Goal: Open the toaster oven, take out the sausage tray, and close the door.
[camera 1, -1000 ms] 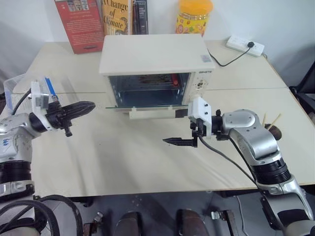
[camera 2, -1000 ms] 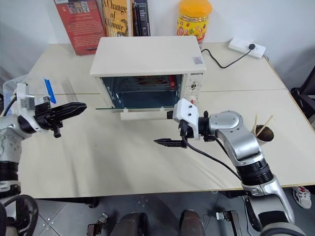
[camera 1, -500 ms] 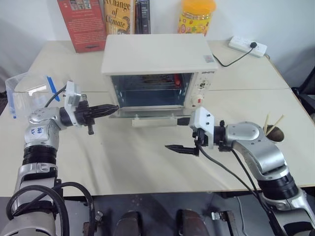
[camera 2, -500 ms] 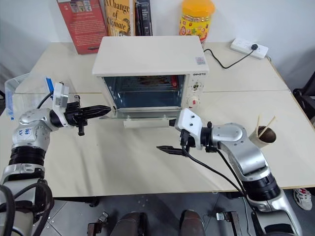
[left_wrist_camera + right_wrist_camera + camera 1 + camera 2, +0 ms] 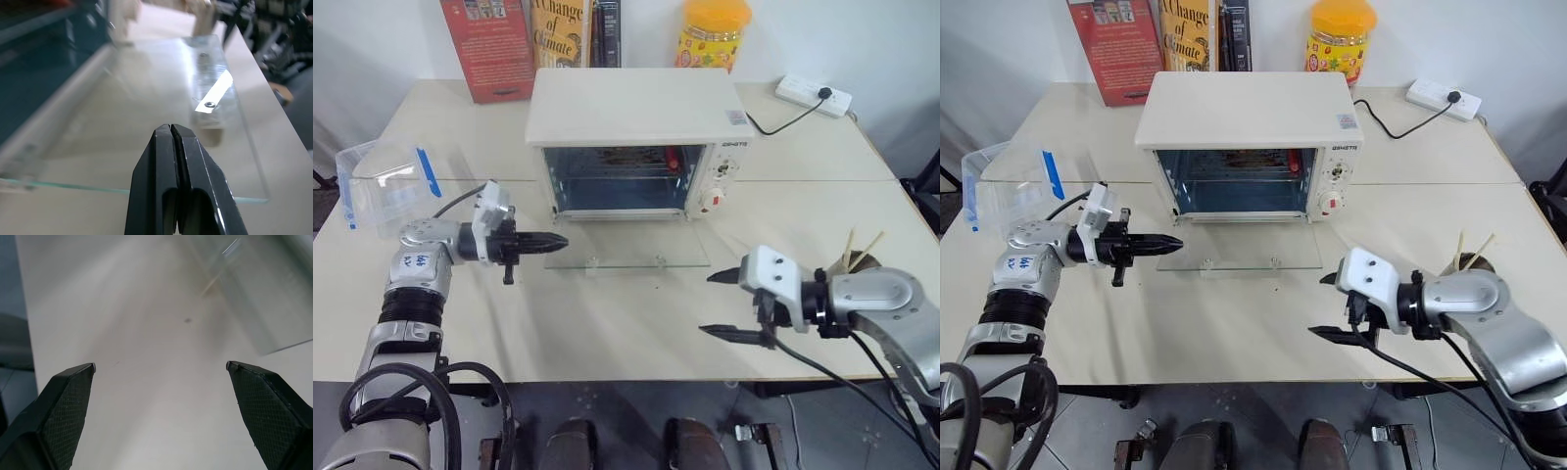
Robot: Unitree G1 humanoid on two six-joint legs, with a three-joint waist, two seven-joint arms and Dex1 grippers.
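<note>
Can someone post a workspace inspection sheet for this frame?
Surface: pale beige table, seam across the middle.
Job's things: cream-white boxy toaster oven; its clear glass door folded down flat; something red inside at upper right, tray not clearly made out.
Clutter: clear plastic box with blue clips at left; red book and other books behind the oven; yellow jar; brown cup with sticks at right.
Grippers: left gripper shut, tip at the door's left edge; right gripper open over bare table.
Cables: white power strip, black cord toward the oven.
Surroundings: white wall, grey floor.
</note>
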